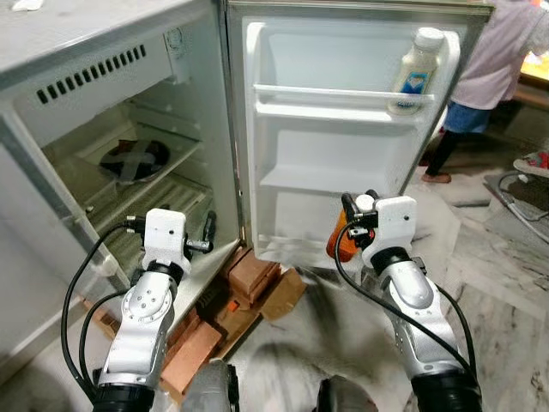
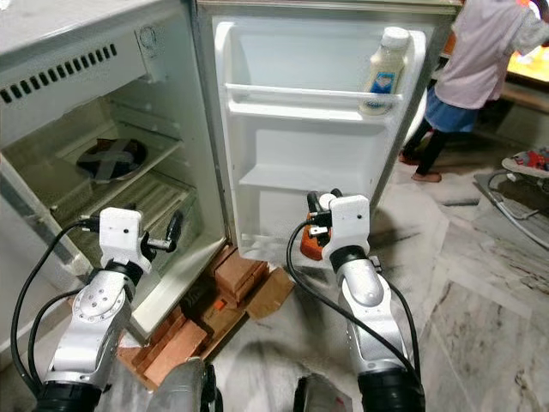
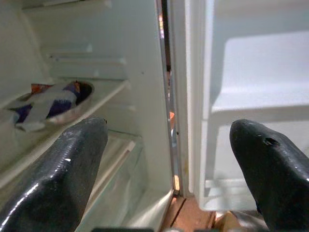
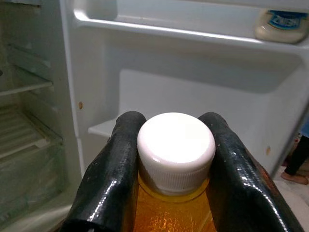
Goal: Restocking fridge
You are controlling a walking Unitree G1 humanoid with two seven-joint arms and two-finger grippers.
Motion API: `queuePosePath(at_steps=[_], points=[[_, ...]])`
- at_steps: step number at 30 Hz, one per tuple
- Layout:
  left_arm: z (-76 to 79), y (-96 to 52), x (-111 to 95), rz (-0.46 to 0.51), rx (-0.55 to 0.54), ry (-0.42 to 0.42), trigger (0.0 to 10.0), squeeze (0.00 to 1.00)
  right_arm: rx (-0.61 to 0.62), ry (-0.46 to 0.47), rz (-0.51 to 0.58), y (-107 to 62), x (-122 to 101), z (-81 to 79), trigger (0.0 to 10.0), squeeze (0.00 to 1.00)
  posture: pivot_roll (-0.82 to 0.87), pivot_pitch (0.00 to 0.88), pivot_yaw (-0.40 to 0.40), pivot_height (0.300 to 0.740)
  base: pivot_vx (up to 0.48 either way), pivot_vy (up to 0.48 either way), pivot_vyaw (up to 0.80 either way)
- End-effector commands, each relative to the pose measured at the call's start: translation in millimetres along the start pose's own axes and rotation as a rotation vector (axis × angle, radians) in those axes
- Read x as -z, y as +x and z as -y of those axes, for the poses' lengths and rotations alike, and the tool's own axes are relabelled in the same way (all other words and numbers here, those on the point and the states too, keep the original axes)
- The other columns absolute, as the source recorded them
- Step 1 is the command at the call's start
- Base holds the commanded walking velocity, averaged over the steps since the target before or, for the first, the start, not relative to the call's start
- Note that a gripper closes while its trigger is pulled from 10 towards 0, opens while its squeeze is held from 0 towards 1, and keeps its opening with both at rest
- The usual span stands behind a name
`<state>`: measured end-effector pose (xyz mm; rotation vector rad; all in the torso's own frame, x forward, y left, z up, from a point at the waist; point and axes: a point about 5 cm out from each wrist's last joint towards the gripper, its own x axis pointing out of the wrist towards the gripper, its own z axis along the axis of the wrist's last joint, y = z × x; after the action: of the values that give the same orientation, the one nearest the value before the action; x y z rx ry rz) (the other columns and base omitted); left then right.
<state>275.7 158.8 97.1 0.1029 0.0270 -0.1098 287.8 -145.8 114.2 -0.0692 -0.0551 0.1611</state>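
Home kitchen: open fridge [image 1: 214, 129], marble floor [image 1: 506, 283].

Fridge [image 1: 77, 51] is matt grey outside, with a smooth white plastic door liner [image 1: 326, 163] that's a bit scuffed and stained low down. The bottle [image 4: 171, 212] is clear amber plastic with a ribbed, glossy white cap [image 4: 176, 145]. Right gripper [image 4: 175, 159] fingers look like shiny black rubber, same as the left gripper [image 3: 169, 159]. Arms are brushed silver metal. Bricks [image 1: 249, 279] at 6 o'clock under the door are rough reddish clay, and the floor [image 1: 506, 283] is polished marble.
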Motion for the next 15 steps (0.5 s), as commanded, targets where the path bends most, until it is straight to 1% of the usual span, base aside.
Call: queuePosePath(at_steps=[1,7,15], points=[[2.8,1.6,-5.3,0.018,0.019,0.005,10.0,0.00,0.004,-0.003,0.029,1.9,-6.6,1.7,10.0,0.00,0.04,0.018,-0.012,0.656,0.000,0.000,0.00],[2.7,2.2,-6.4,0.022,0.024,0.002,10.0,0.00,0.005,-0.001,0.029,2.7,-6.6,1.4,10.0,0.00,0.04,0.034,-0.009,0.656,0.000,0.000,0.00],[2.7,2.1,-6.8,0.025,0.021,-0.001,10.0,0.00,0.002,0.000,0.037,4.6,-8.5,1.9,10.0,0.00,0.04,0.032,-0.010,0.656,0.290,0.000,0.00]])
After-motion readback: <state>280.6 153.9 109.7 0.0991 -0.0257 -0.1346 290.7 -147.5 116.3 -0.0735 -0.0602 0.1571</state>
